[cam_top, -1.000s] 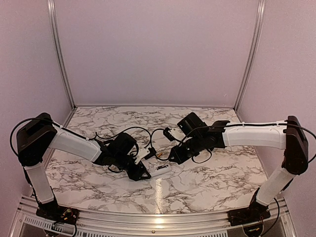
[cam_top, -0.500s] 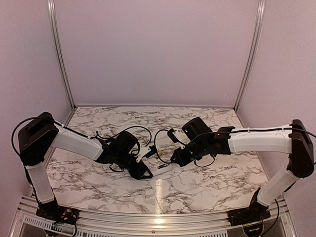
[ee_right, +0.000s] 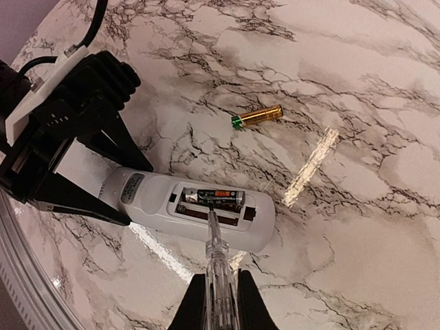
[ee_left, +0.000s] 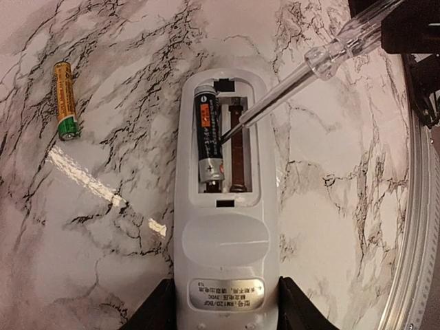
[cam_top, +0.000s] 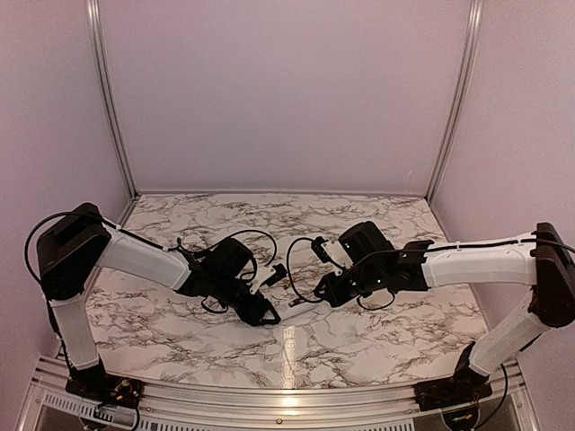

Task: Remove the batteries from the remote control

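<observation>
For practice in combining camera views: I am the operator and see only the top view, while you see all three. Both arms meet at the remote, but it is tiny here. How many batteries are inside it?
Observer: One. The left wrist view shows a black battery in one slot of the remote; the other slot is bare.
Operator: Where is the second one?
Observer: A gold battery lies loose on the table, apart from the remote.
Operator: What is the right arm holding?
Observer: The right gripper grips a clear screwdriver, its tip at the black battery's side.
</observation>
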Available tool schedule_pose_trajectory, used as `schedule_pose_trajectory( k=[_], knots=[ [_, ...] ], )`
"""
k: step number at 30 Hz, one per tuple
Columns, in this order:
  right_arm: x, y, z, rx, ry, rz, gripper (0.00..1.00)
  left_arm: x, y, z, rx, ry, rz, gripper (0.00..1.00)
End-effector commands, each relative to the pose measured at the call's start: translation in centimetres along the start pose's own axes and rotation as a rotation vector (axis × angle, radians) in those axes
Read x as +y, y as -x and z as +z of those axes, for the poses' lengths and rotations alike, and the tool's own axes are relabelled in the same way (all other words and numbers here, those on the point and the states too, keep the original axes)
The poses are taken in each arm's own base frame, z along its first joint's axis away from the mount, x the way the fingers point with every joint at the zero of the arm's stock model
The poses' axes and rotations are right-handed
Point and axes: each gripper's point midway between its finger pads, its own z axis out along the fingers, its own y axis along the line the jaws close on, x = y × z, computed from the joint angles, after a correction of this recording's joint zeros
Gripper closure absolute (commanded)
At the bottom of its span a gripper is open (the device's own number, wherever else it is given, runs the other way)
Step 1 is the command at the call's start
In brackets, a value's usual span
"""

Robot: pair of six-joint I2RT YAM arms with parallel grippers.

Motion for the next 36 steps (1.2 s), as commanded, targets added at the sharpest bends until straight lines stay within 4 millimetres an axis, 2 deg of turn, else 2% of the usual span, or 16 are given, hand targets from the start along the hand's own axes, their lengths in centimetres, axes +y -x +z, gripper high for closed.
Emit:
schedule_pose_trajectory(
  k=[1,9,17,36],
  knots=[
    [-1.8,-2.7,0.8,0.073,-0.077,0.008,1.00,-1.8,1.4,0.2,-0.024,-0.086,0.019,0.72],
    [-1.5,-1.9,0.6,0.054,-0.072,-0.018,1.00,-2.1,1.2,0.4,-0.015,-0.105,0.005,0.73],
    [-0.9,0.4,-0.4,0.001,-0.063,-0.045,1.00,-2.0,1.2,0.5,-0.009,-0.106,-0.008,0.73],
    [-0.8,2.9,-1.6,-0.051,-0.098,-0.078,1.00,-1.8,0.7,0.9,0.010,-0.109,-0.032,0.75]
  ],
)
